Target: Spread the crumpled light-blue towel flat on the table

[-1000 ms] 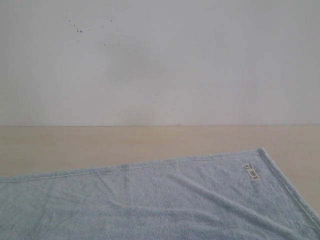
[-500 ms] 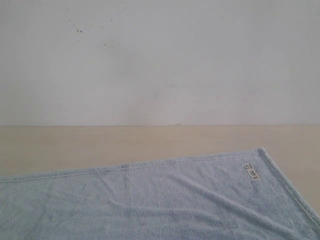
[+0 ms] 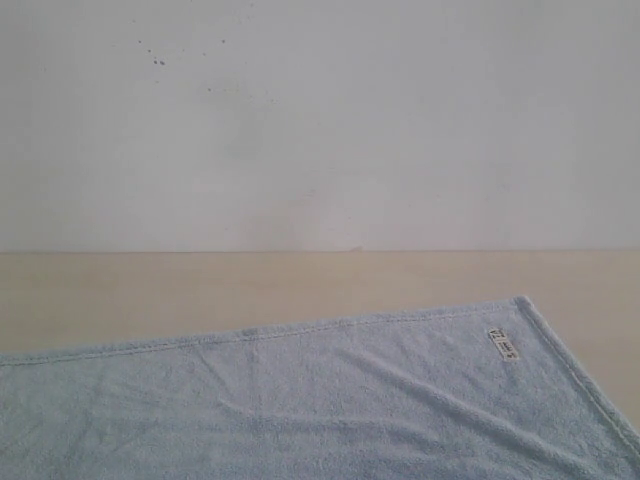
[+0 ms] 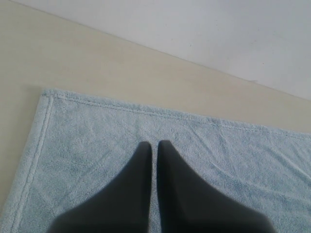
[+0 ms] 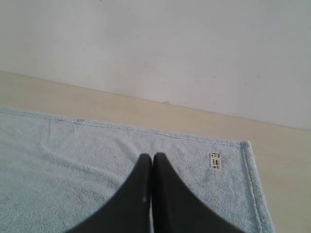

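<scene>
The light-blue towel (image 3: 330, 400) lies spread out flat on the beige table (image 3: 200, 285), with a few shallow wrinkles. Its far hem runs slanted across the exterior view, and a small white tag (image 3: 503, 345) sits near the far right corner. Neither gripper shows in the exterior view. My left gripper (image 4: 153, 144) hovers above the towel (image 4: 97, 145) near its left corner, shut with only a thin slit between the dark fingers and nothing in it. My right gripper (image 5: 152, 156) is shut above the towel (image 5: 73, 165), empty, beside the tag (image 5: 215, 160).
A white speckled wall (image 3: 320, 120) rises along the table's far edge. Bare table shows beyond the towel's far hem and to the right of its right hem (image 3: 610, 310).
A faint shadow on the wall has faded over the frames. The towel and tag lie where they were.
</scene>
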Robot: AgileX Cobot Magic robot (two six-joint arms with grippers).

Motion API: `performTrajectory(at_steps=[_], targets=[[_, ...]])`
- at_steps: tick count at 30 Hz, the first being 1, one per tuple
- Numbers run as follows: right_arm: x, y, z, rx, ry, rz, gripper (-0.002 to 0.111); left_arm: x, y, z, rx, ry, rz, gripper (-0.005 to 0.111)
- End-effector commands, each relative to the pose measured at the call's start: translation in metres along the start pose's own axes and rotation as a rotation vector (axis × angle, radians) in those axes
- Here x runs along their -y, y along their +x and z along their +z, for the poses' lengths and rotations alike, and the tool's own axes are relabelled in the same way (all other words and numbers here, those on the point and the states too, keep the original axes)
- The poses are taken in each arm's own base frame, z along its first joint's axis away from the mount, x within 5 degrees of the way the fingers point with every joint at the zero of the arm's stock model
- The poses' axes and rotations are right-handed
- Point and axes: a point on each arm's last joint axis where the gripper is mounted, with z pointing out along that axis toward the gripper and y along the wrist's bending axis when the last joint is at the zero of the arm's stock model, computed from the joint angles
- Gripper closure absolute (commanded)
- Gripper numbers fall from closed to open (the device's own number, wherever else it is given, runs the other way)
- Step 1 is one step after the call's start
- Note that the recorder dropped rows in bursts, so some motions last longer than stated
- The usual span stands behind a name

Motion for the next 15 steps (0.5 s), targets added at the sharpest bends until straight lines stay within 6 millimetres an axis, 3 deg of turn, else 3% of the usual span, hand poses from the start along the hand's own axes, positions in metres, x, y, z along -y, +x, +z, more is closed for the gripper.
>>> performTrajectory(at_steps=[1, 15], targets=[[0.0029, 0.0006, -0.0001, 0.006, 0.033, 0.009, 0.108, -0.0005, 0.0013, -0.0004, 0.003, 0.001, -0.004, 0.103], [0.0102, -0.0017, -0.0007, 0.036, 0.112, 0.089, 0.108, -0.0005, 0.0013, -0.0004, 0.003, 0.001, -0.004, 0.103]])
